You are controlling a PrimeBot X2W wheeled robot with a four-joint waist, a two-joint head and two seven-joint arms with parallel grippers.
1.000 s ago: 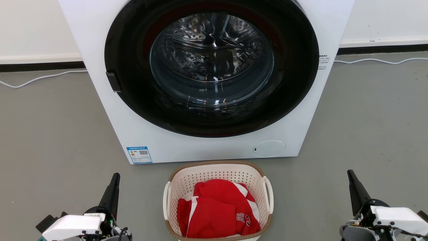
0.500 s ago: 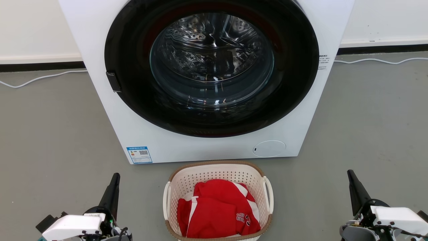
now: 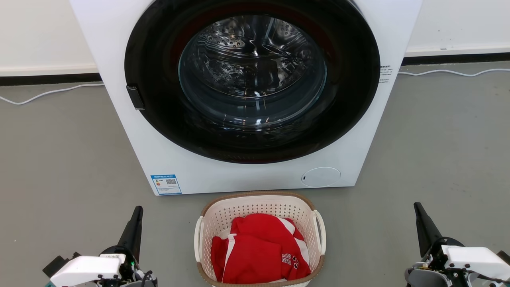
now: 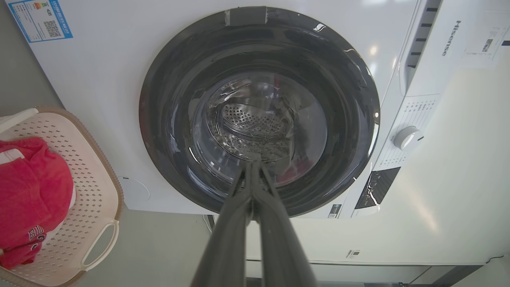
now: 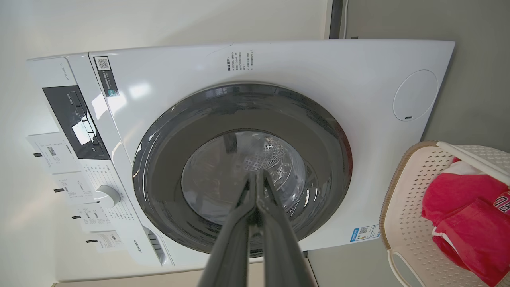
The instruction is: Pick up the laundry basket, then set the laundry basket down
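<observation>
In the head view, the laundry basket (image 3: pixel 259 208) stands on the grey floor (image 3: pixel 59 159) just in front of the white washing machine (image 3: pixel 255 177), midway between the two arms, with a red garment (image 3: pixel 259 249) heaped inside. The left jaws at the lower left and the right jaws at the lower right are both closed tight on nothing, well apart from the basket's white loop handles. Nothing differs from a second ago: basket, garment and both arms sit exactly where they were. In the left wrist view, the left jaws' fingers (image 4: pixel 239 207) lie pressed together, pointing at the washer's round dark door (image 4: pixel 255 52), and the laundry basket (image 4: pixel 93 187) sits off at that view's left edge. In the right wrist view, the right jaws' fingers (image 5: pixel 239 219) meet at their tips against the door glass (image 5: pixel 223 171), and the laundry basket (image 5: pixel 402 207) with its red garment (image 5: pixel 466 207) lies at the right edge, untouched.
</observation>
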